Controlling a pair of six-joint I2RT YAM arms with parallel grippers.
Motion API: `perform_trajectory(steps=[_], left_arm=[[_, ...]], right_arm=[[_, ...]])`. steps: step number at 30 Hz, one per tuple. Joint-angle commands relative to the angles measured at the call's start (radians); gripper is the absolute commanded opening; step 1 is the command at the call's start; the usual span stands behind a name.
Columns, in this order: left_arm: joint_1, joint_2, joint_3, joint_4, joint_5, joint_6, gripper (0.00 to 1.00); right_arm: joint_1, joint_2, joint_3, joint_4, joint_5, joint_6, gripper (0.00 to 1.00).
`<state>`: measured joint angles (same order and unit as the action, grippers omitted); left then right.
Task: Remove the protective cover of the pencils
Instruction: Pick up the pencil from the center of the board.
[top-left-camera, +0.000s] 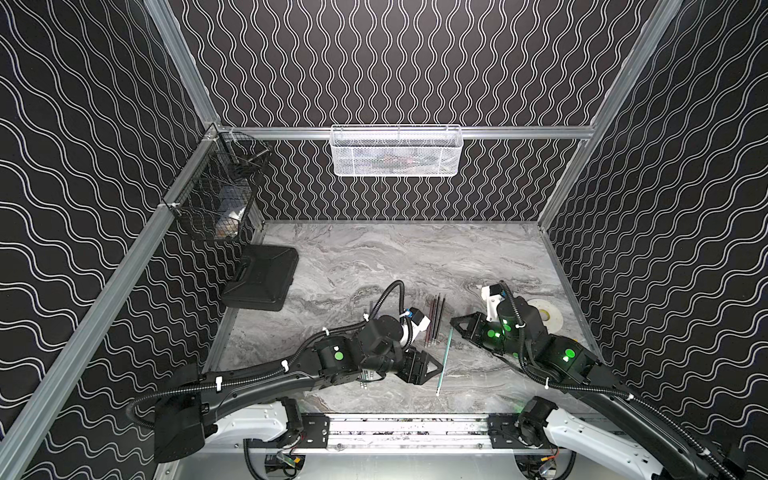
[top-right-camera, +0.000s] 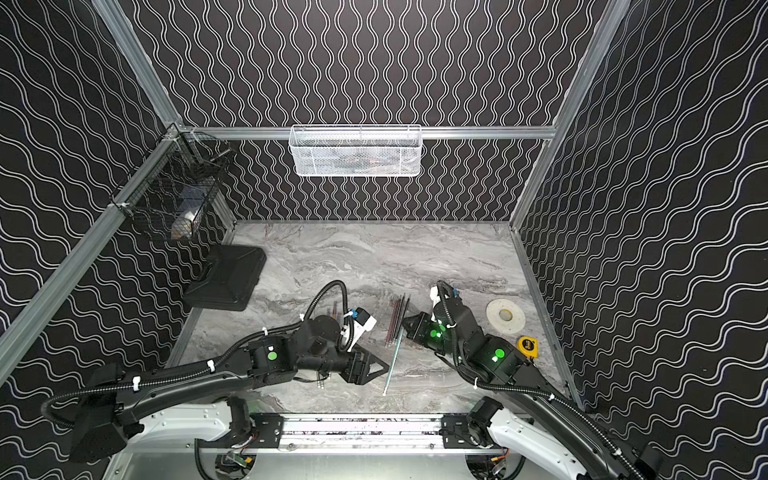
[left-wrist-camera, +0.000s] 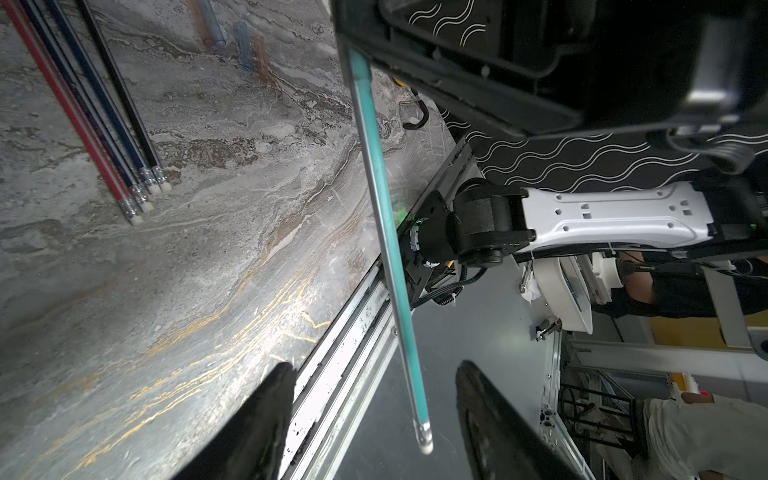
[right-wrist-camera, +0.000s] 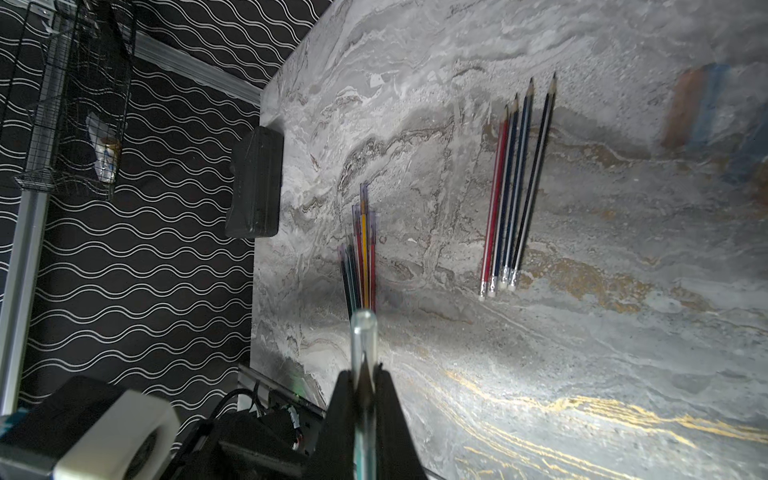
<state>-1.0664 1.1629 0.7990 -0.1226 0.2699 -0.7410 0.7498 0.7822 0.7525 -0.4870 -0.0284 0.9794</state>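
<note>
My right gripper (right-wrist-camera: 363, 374) is clamped on the tip end of a teal pencil (left-wrist-camera: 381, 208): thin, inside a clear sleeve (right-wrist-camera: 363, 328), pale eraser (left-wrist-camera: 425, 445). Eraser end hangs just off my left gripper (left-wrist-camera: 374, 368), jaws apart, holding nothing

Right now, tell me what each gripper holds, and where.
Right gripper grips the teal pencil near its covered tip; left gripper is open, holding nothing.
</note>
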Motion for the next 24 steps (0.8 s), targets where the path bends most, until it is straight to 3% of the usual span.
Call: perform_trajectory(steps=[1, 12, 17, 24], left_arm=[[-0.003, 0.012, 0.011, 0.048, -0.011, -0.011, 0.65], [-0.007, 0.029, -0.007, 0.088, 0.006, -0.032, 0.64], [-0.01, 0.037, -0.009, 0.097, 0.022, -0.034, 0.54], [-0.011, 0.04, -0.012, 0.1, 0.027, -0.035, 0.48]], right_arm=[[0.0, 0.009, -0.006, 0.069, -0.038, 0.044, 0.04], [0.0, 0.007, -0.024, 0.111, -0.016, 0.086, 0.03], [0.002, -0.002, -0.031, 0.119, 0.01, 0.093, 0.03], [0.004, -0.007, -0.038, 0.135, 0.03, 0.099, 0.02]])
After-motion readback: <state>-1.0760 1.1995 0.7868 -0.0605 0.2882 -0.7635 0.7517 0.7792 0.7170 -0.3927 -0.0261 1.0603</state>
